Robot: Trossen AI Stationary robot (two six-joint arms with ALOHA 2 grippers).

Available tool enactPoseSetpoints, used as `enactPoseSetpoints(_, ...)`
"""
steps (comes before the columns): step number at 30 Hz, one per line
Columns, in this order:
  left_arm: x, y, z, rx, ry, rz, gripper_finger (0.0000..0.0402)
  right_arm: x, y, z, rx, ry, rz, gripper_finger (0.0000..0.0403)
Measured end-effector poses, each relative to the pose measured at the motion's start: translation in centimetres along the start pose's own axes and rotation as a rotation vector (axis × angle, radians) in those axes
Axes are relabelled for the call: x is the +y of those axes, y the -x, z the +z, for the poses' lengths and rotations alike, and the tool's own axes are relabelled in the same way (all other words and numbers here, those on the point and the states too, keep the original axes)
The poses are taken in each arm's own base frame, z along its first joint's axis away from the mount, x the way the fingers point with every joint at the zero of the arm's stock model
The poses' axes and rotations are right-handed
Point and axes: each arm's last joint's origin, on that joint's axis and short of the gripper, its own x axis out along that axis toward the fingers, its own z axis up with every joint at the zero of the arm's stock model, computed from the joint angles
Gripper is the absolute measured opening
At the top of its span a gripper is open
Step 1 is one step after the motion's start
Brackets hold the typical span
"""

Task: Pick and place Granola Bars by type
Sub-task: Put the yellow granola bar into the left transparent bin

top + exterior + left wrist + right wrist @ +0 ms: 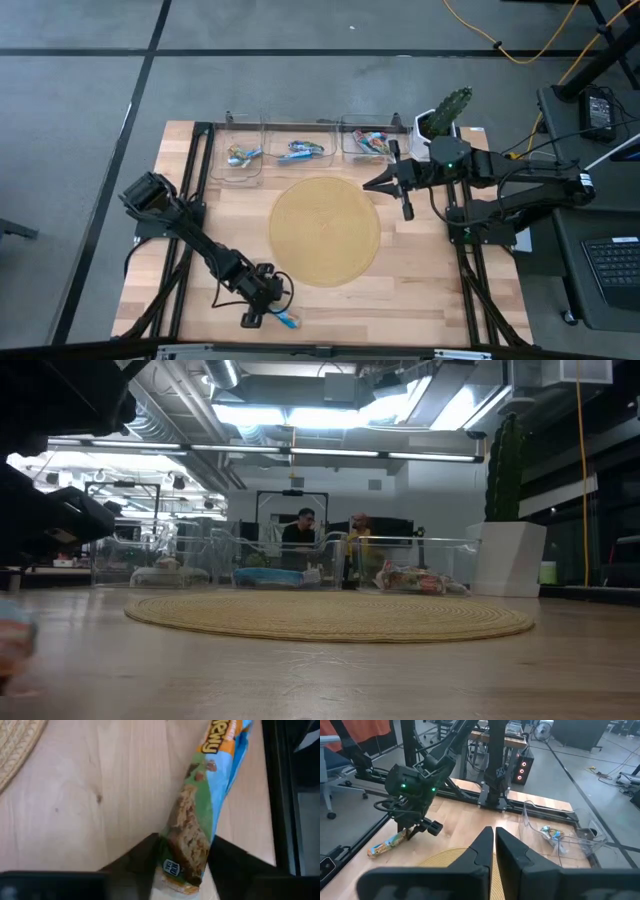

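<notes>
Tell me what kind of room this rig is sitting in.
Most likely an open robotics lab or workshop: exposed ceiling ducts and strip lights overhead, people seated at a workstation behind the clear plastic bins, and yellow cables trailing over the grey carpeted floor.
</notes>
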Motion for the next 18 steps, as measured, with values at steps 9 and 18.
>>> enactPoseSetpoints(9, -0.9, 1.3, 1.3, -0.086, 0.015, -0.098, 0.0015, 0.0, 0.0, 0.1, -0.007, 0.001, -0.001, 0.0023)
enactPoseSetpoints(18, -0.9, 11.0, 5.6, -0.394, -0.018, -0.079, 0.0008, 0.0, 0.0, 0.1, -0.007, 0.053, -0.002, 0.0023)
